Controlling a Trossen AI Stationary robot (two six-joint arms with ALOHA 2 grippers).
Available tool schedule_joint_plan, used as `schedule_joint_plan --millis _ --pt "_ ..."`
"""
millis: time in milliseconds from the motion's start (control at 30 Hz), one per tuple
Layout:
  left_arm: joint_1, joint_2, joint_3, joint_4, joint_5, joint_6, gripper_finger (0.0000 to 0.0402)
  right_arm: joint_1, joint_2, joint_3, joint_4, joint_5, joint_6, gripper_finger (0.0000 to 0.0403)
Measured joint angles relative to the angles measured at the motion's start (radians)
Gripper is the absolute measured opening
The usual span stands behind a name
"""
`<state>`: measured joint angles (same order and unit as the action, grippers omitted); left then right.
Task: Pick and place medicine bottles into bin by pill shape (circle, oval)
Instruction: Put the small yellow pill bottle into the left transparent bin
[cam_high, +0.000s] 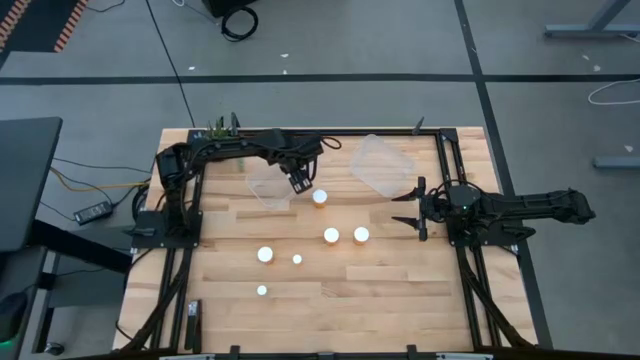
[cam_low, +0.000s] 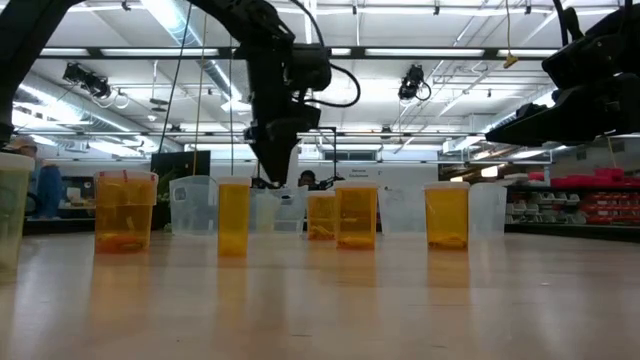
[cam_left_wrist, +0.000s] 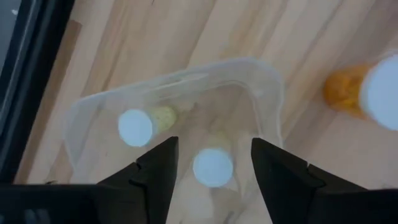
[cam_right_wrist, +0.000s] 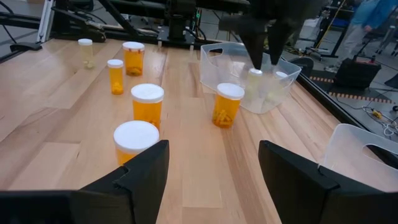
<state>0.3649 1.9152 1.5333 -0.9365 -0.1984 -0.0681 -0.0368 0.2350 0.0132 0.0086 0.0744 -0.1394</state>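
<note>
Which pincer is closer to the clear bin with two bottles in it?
The left pincer: it hangs open right over that bin, above one bottle. The right pincer waits open farther off, near the other bin.

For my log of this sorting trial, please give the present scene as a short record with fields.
left tool: open, above the bin by the left arm
left bin: clear, holds two white-capped bottles
bottle between the fingers: in the bin, not gripped
right tool: open, waiting at the table's right side
right bin: clear, near the far edge; empty
loose bottles on table: six, white caps
table: light wood
</note>
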Motion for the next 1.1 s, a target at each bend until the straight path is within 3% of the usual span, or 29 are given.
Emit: schedule_joint_plan --millis 167,367,1100 --pt "-0.039 -0.001 0.055 -0.095 0.089 -0.022 0.0206 0.0 0.0 0.0 0.0 0.0 0.0 0.0255" --pt "-0.169 -0.001 0.058 -0.138 0.161 -0.085 0.0187 0.0 0.0 0.0 0.0 0.0 0.0 0.0255" --pt "-0.646 0.0 0.058 -0.135 0.257 -0.563 0.0176 0.0 0.0 0.0 0.0 0.0 0.0 0.0255"
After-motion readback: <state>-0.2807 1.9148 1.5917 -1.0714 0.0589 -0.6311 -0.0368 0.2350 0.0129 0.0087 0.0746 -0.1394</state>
